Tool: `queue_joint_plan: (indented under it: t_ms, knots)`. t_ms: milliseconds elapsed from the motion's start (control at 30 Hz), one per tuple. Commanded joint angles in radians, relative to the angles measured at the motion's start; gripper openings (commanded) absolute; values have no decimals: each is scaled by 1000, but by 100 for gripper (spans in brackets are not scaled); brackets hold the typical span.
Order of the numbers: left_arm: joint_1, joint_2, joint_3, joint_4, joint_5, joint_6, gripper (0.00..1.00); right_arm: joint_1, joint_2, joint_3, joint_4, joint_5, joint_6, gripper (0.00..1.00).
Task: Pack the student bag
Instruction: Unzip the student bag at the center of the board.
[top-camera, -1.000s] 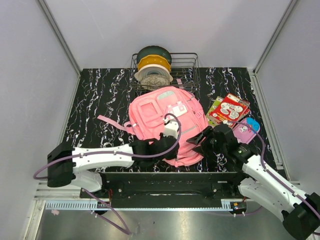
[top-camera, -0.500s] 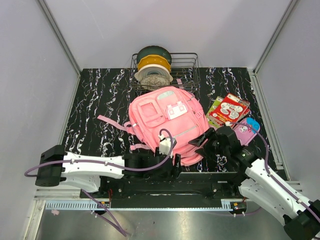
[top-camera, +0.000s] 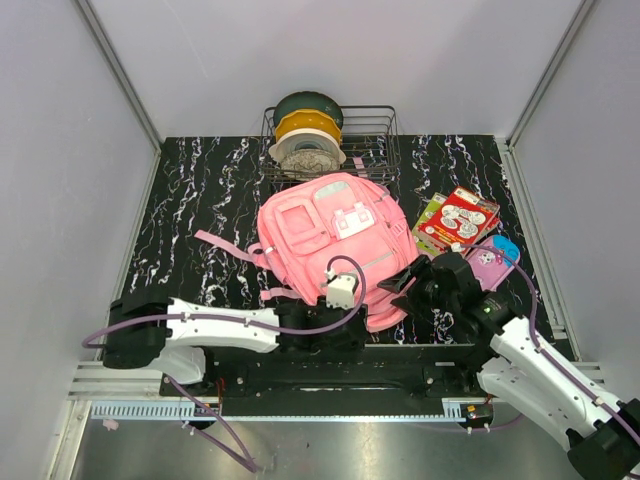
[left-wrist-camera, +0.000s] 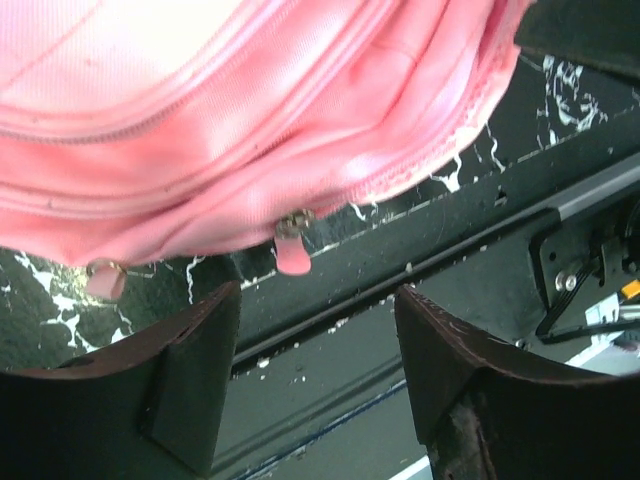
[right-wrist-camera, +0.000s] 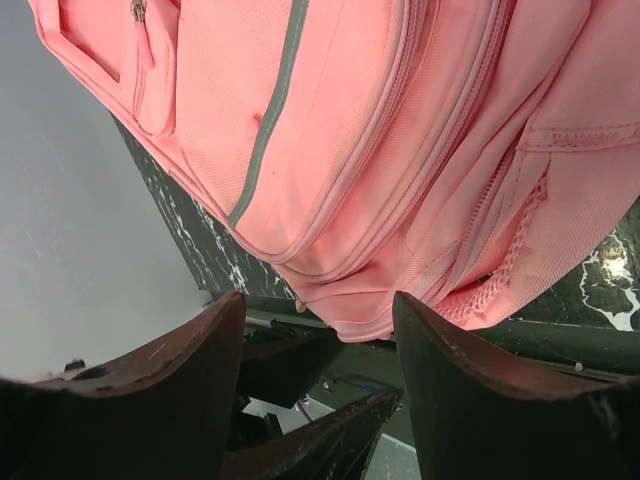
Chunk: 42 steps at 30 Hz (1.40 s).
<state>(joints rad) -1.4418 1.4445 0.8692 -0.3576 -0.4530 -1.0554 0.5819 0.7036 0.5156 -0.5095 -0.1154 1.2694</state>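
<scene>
At the near hem of the student bag (top-camera: 330, 240), left gripper (left-wrist-camera: 315, 335) sits with jaws well apart and empty, and a pink zip pull (left-wrist-camera: 292, 245) hangs off the hem just ahead of the gap. Right gripper (right-wrist-camera: 318, 320), likewise spread and holding nothing, faces the bag's near right corner. Bag lies flat on the table (top-camera: 200, 190), long axis running from the wire basket (top-camera: 380, 150) at its far end toward the arms; left arm judged nearer the zip.
</scene>
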Motion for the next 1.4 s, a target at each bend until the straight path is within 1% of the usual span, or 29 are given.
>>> queue_joint_plan:
  t_ms: [0, 100, 233, 333, 400, 533, 667, 800, 900, 967, 1000, 1033, 1133, 1233, 1267, 1300, 1367]
  knots:
    - [62, 30, 10, 106, -6, -3, 67, 7, -21, 20, 32, 31, -15, 66]
    - [81, 39, -13, 140, 16, -3, 65, 7, -29, 26, 28, 40, -15, 66]
    - [84, 76, 2, 154, 30, 5, 62, 7, -36, 17, 35, 51, -7, 67]
    - [84, 105, 22, 134, 43, 5, 58, 7, -30, 23, 37, 51, -11, 67]
    - [84, 103, 24, 120, 50, -9, 57, 6, -30, 26, 34, 52, -13, 67]
    - [84, 106, -10, 129, 54, -37, 53, 7, -36, 18, 43, 57, -10, 67]
    - [93, 148, 5, 140, 43, -20, 45, 7, -26, 15, 60, 49, -10, 67]
    - [98, 182, 40, 128, 48, -14, 43, 7, -16, 21, 63, 46, -21, 67]
    - [100, 188, 42, 129, 45, -11, 36, 6, -19, 17, 69, 46, -19, 68]
    - [101, 197, 42, 131, 46, -8, 34, 7, -18, 11, 75, 42, -18, 67]
    - [103, 200, 48, 126, 48, -6, 29, 7, -19, 9, 77, 42, -15, 68]
    - [106, 205, 51, 124, 48, -5, 25, 7, -21, 6, 75, 40, -13, 68]
    - [110, 217, 60, 121, 54, 1, 20, 7, -24, 6, 75, 42, -13, 68]
    - [112, 223, 70, 117, 59, 6, 10, 7, -27, 6, 77, 46, -18, 68]
    - [112, 223, 70, 117, 59, 8, 3, 7, -26, 4, 75, 46, -18, 68]
    - [112, 223, 68, 115, 59, 6, 0, 7, -24, 4, 75, 45, -21, 68]
    - [112, 220, 68, 112, 56, 12, 0, 7, -19, 6, 65, 39, -25, 68]
